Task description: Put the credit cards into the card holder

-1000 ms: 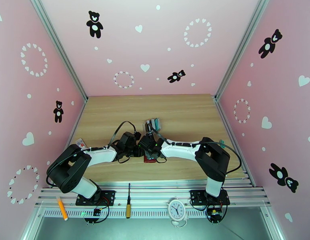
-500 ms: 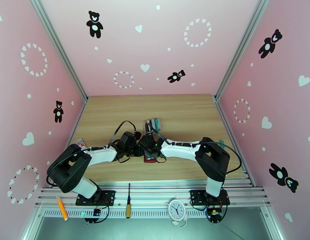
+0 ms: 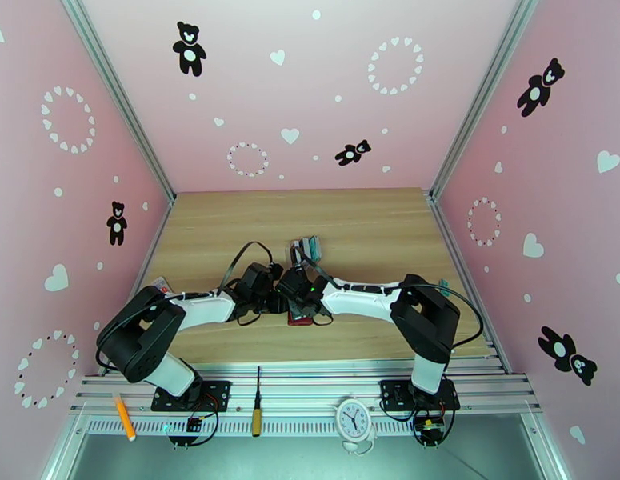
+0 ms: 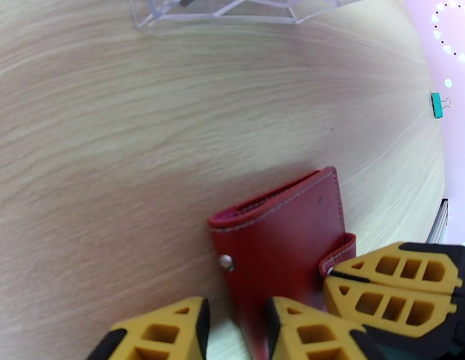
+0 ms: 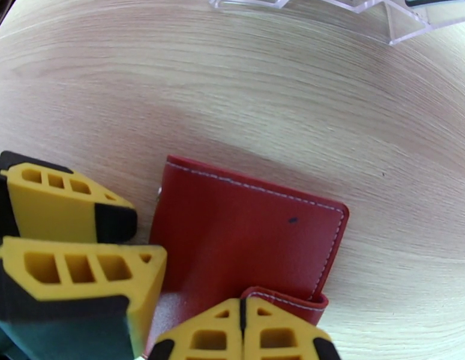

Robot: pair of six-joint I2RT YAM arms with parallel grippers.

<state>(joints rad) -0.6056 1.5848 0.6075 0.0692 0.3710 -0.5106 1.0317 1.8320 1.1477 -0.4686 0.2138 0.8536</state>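
Card holder (image 4: pixel 280 241), one, dark red, folded shut, flat on the desk (image 4: pixel 112 145) between the two arms, about equally near each. Left fingers (image 4: pixel 160 331), two, parted and straddling its near edge without clamping it; bare desk shows between one finger and the leather. Right fingers (image 5: pixel 274 337), two, pressed together on the snap tab (image 5: pixel 286 298) at the holder's opening side; judged, unsnapping turns on drawing that tab away from the left arm. Long axis: partly covered, cannot tell. Beyond it: clear slotted rack (image 3: pixel 303 251), one, carrying the credit cards (image 3: pixel 313 246), count unreadable. Far right: teal binder clip (image 4: pixel 437 105), one.
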